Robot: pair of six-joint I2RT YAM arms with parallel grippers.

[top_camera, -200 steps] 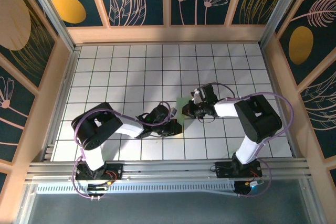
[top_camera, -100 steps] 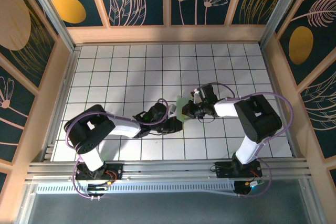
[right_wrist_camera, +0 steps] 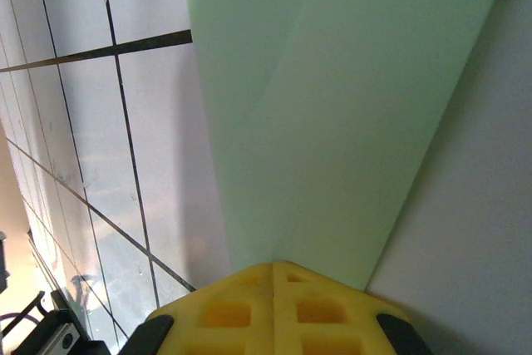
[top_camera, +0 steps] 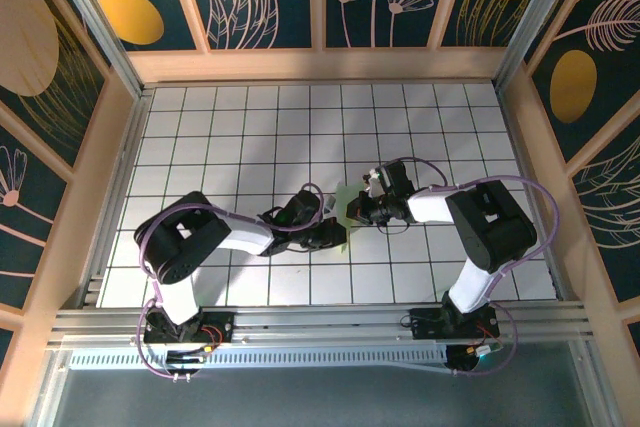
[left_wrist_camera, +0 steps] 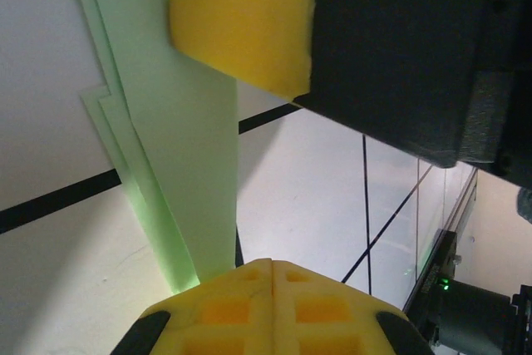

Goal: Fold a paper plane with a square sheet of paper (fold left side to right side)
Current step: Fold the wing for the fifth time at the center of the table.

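- The left gripper (left_wrist_camera: 273, 268) is clenched: its yellow fingers are pressed together along a seam with no gap.
- At its tips the folded green paper (left_wrist_camera: 187, 147) is met. In the left wrist view the paper runs as a narrow strip toward 12 o'clock, with stepped, layered edges on its 9 o'clock side. Whether any paper is pinched between the fingers cannot be told.
- At 12 o'clock in that view a yellow finger (left_wrist_camera: 241, 22) of the other arm is laid on the same strip, with its black body at 2 o'clock.
- The right gripper (right_wrist_camera: 274, 268) is clenched as well, finger against finger. In the right wrist view the paper widens from its tips toward 12 and 1 o'clock, and a slanted crease is seen across it.
- In the top view the two grippers are set close together, the left one at 7 o'clock of the right one.
- The paper is laid flat on the white grid tiles (top_camera: 230, 127), under and between the grippers, just off the floor's middle toward 5 o'clock.
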